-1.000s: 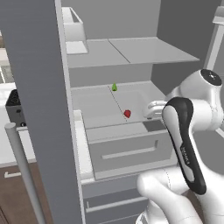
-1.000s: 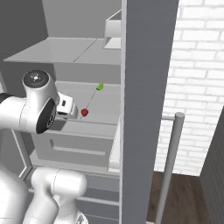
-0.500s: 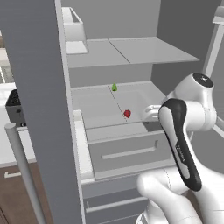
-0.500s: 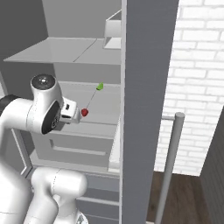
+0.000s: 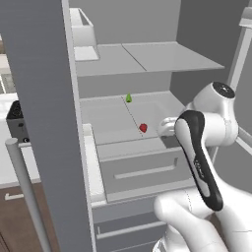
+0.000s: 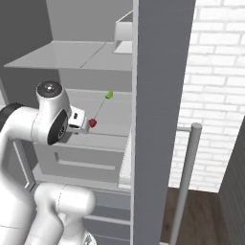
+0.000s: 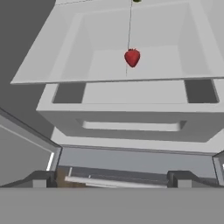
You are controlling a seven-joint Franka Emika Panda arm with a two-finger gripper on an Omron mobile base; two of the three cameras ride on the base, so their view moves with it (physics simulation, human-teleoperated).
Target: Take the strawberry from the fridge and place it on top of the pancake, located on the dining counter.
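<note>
my tool (image 7: 112, 177) open, empty | strawberry (image 7: 132, 57) upper centre, on fridge (image 5: 147, 59) shelf | risk: tiny berry rolls off if nudged

The strawberry (image 5: 143, 128) was bright red against pale grey shelves (image 5: 147, 58), and the small item (image 5: 128, 98) beyond it was green. The fridge (image 5: 42, 98) doors were matte grey, the robot arm (image 5: 216, 118) white with dark joints. The brick wall (image 6: 215, 72) was white, the floor (image 6: 201, 215) dark brown.

Flat, even rendered light, slight softness
</note>
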